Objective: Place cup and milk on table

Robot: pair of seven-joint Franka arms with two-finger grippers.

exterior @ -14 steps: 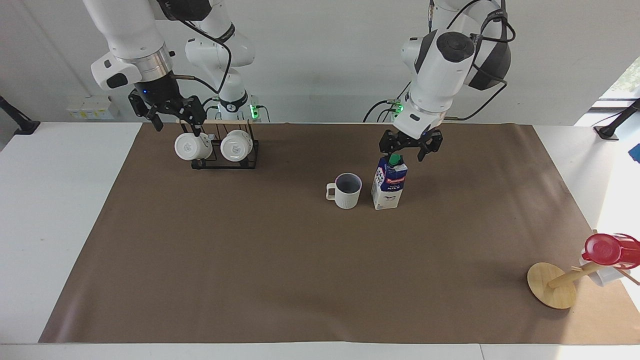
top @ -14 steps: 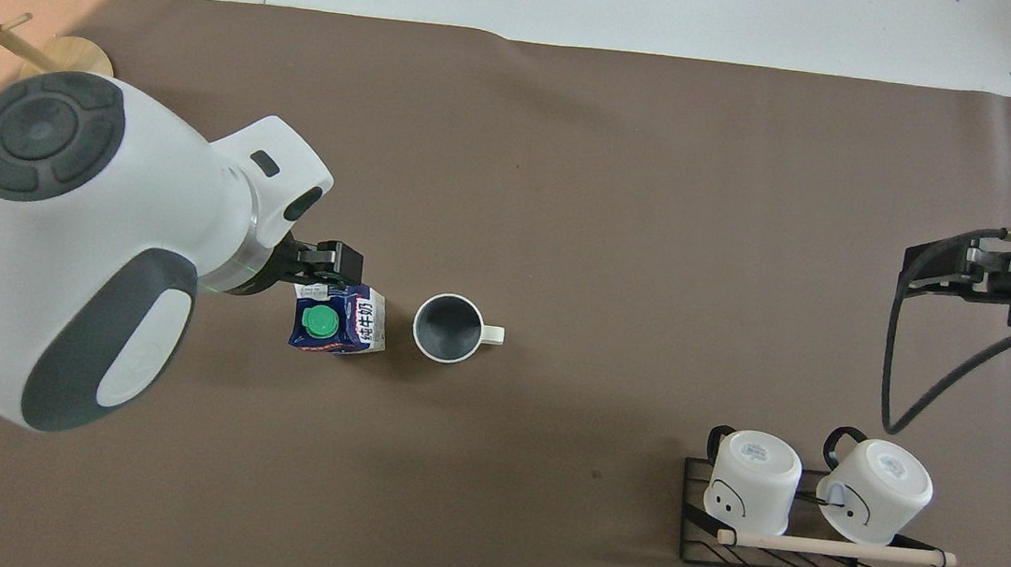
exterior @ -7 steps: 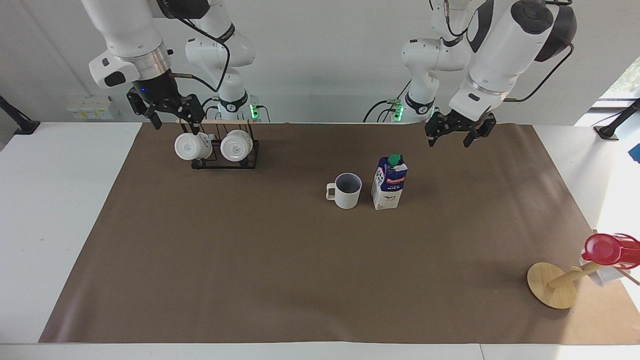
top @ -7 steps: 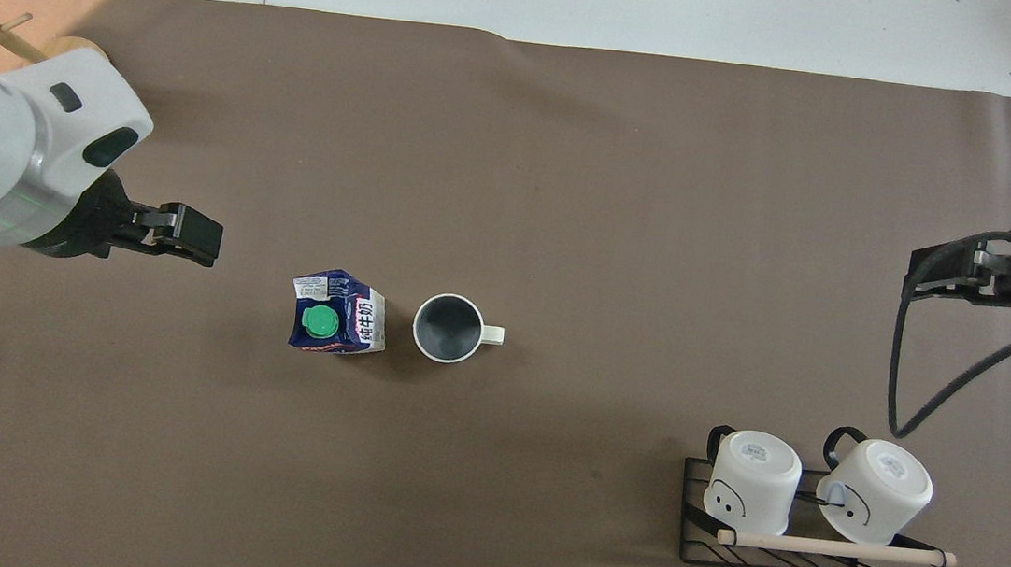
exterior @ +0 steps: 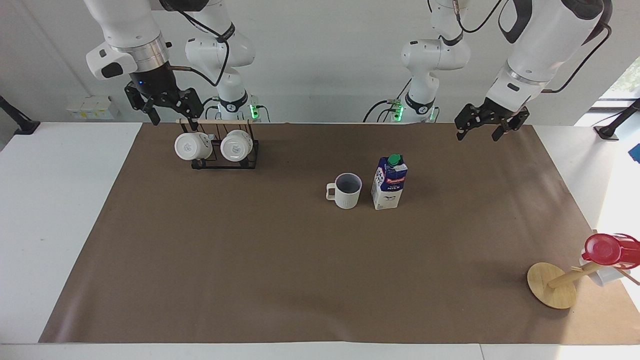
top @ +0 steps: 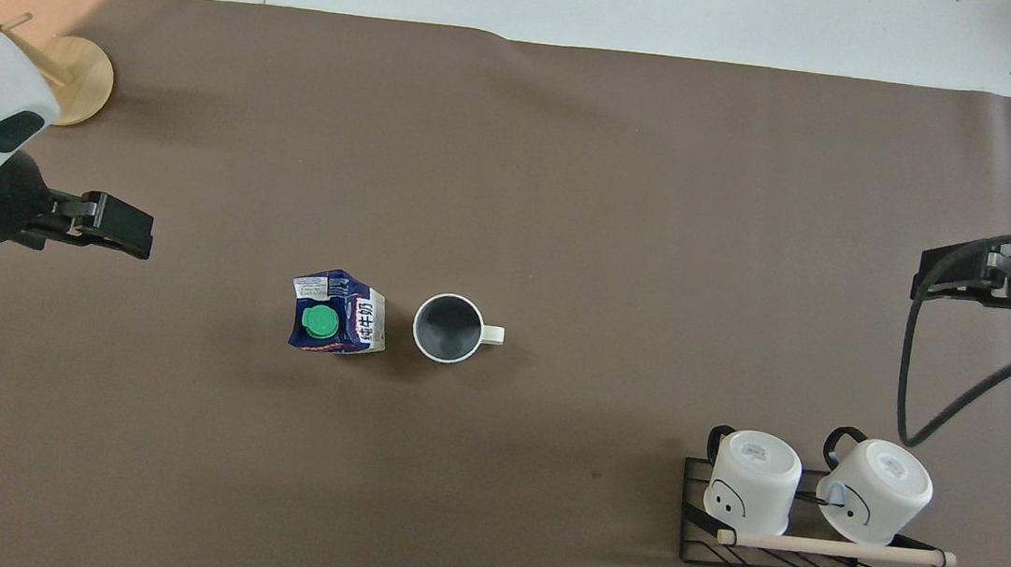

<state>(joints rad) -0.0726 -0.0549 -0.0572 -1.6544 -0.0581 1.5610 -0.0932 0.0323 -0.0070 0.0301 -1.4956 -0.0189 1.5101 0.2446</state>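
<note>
The cream ribbed cup (exterior: 347, 192) stands upright on the brown sheet of the table (exterior: 300, 275), with the milk carton (exterior: 388, 184) upright close beside it, toward the left arm's end. Both also show in the overhead view, the cup (top: 447, 328) and the milk (top: 338, 324), on the table (top: 572, 187). My left gripper (exterior: 481, 133) is open and empty, raised over the sheet well clear of the carton; it shows in the overhead view (top: 135, 235) too. My right gripper (exterior: 172, 114) is open and empty, up over the mug rack's end (top: 924, 276).
A black wire rack (exterior: 220, 150) with two smooth white mugs stands near the right arm's base (top: 806, 512). A wooden peg stand (exterior: 552, 285) carrying a red cup (exterior: 607, 249) stands at the sheet's corner at the left arm's end, farthest from the robots (top: 68, 67).
My left gripper has let go of the milk carton's top, risen and swung away toward the left arm's end of the table. My right gripper has lifted slightly.
</note>
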